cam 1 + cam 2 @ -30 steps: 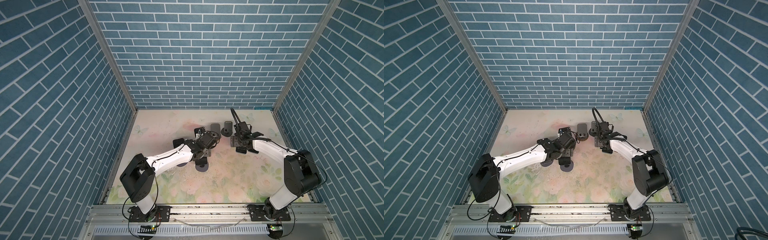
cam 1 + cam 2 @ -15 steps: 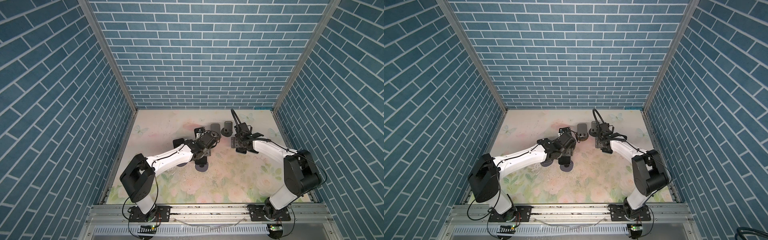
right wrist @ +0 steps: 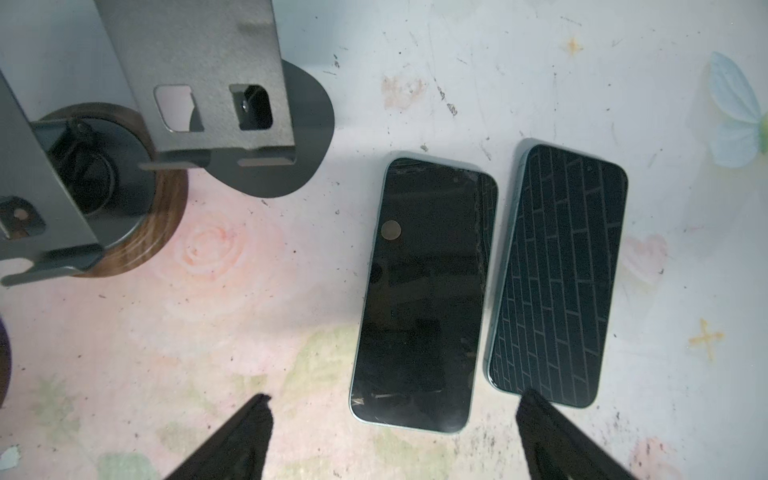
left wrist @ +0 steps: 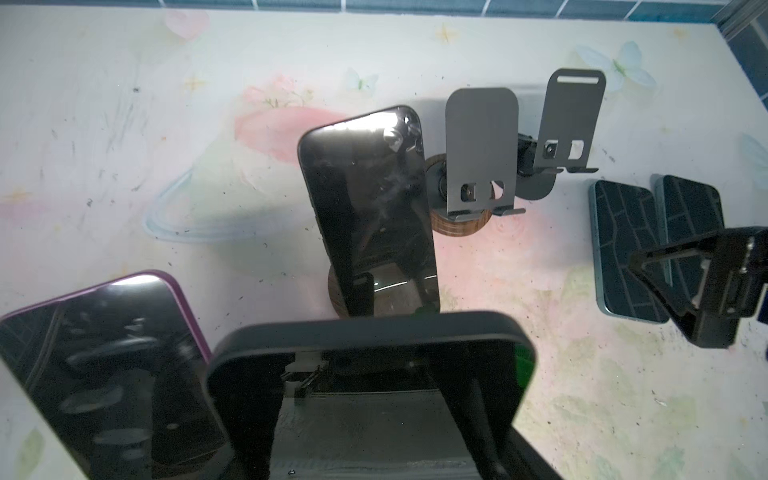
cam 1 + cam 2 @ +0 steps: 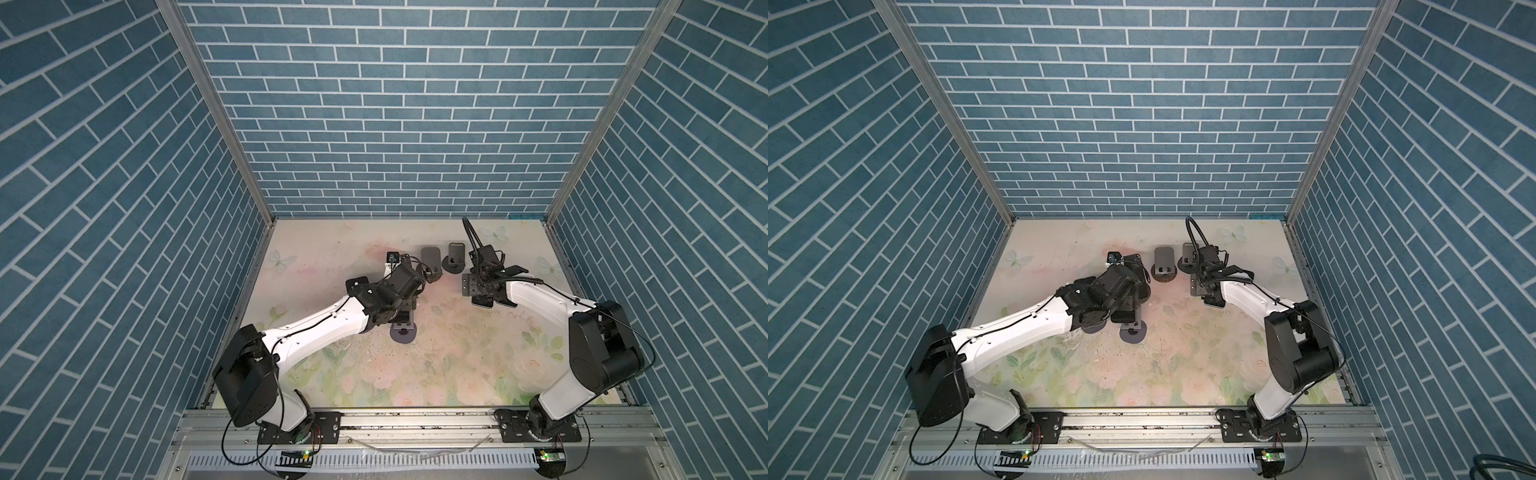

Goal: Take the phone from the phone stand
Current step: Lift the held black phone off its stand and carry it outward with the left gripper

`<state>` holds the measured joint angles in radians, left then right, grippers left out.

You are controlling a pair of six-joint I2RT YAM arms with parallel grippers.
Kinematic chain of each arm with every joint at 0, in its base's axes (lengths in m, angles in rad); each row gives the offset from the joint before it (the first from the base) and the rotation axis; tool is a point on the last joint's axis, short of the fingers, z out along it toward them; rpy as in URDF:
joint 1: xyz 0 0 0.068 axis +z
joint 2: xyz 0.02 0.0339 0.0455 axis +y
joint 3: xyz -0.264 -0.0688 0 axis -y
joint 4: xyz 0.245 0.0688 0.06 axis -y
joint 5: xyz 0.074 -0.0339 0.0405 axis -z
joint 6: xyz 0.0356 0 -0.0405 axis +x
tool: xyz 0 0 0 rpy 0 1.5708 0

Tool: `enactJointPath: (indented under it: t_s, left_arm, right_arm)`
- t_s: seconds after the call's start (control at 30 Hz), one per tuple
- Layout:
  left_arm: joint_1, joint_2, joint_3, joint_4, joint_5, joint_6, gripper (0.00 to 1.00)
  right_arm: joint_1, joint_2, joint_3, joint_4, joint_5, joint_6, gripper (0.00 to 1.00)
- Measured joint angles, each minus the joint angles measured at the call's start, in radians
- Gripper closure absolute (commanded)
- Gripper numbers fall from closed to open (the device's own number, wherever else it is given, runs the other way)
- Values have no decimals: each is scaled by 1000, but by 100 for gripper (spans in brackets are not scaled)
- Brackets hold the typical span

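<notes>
Your left gripper (image 5: 404, 309) is right on the black-cased phone (image 4: 370, 343), fingers looking clamped across its width. It is lifted off the phone stand (image 5: 403, 334), long axis pointing up towards the wrist, so your pull goes up along it. Your right gripper (image 3: 395, 399) hangs spread, well apart.

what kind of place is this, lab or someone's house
Probably a robot test cell, not a house: robot arms bolted to a metal rail, and brick-print panels boxing in a floral tabletop.

Blue brick-patterned walls (image 5: 395, 124) on three sides, pale floral tabletop (image 5: 436, 374), aluminium corner posts (image 5: 224, 124).
</notes>
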<state>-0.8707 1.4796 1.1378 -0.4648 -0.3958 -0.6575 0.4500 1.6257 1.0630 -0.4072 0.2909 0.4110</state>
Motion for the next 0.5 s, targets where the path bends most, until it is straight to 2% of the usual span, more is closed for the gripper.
enactJointPath:
  t_s: [0.5]
  left_arm:
    - [34, -217, -95, -64, -195, 47, 41]
  right_arm:
    - [-1, 0, 2, -4, -21, 3, 7]
